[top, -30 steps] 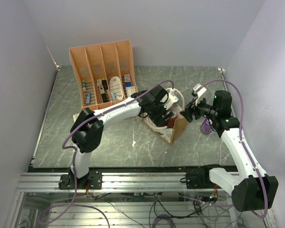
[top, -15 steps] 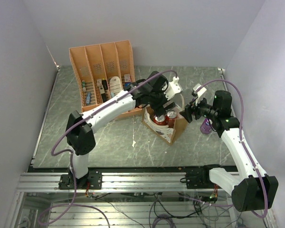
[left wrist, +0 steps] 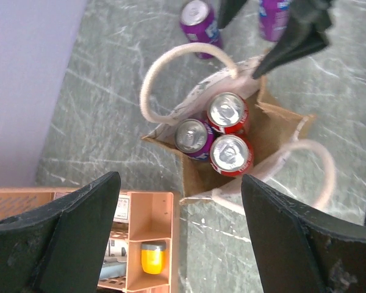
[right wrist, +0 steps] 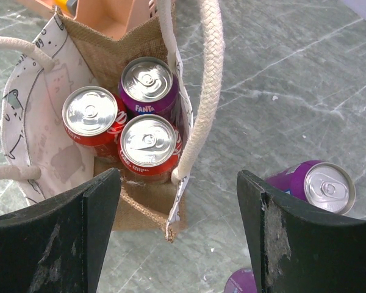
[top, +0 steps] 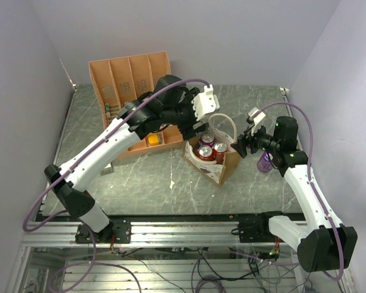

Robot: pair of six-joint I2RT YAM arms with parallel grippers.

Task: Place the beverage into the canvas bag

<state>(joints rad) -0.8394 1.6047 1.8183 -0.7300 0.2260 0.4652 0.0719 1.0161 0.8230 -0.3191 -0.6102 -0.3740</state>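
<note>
1. The orange organiser tray (top: 131,76) stood at the back left. The left arm crossed over most of its compartments in the top view, so little of its contents could be read.
2. The left gripper (left wrist: 180,179) had been down inside the bag a second earlier. By this moment it had lifted clear and swung back towards the tray. Its jaws were spread wide with nothing between them. In the top view the wrist hid its fingertips.
3. The canvas bag (top: 227,168) sat mid-table between the two arms, mouth open. Three beverage cans (right wrist: 148,140) stood upright and touching inside it, two red and one purple. With the left gripper empty and withdrawn, the drop looked complete. Which can went in last could not be told, and the bag's floor was hidden beneath them.
4. The right gripper (right wrist: 177,176) had barely moved from the bag's right rim. Its jaws stood well apart, straddling the side panel and one cream handle (right wrist: 208,79). Whether a finger actually touched the fabric was unclear.
5. A spare purple can (right wrist: 323,186) lay on the table just right of the bag. Another was cut off by the bottom edge of the right wrist view.
</note>
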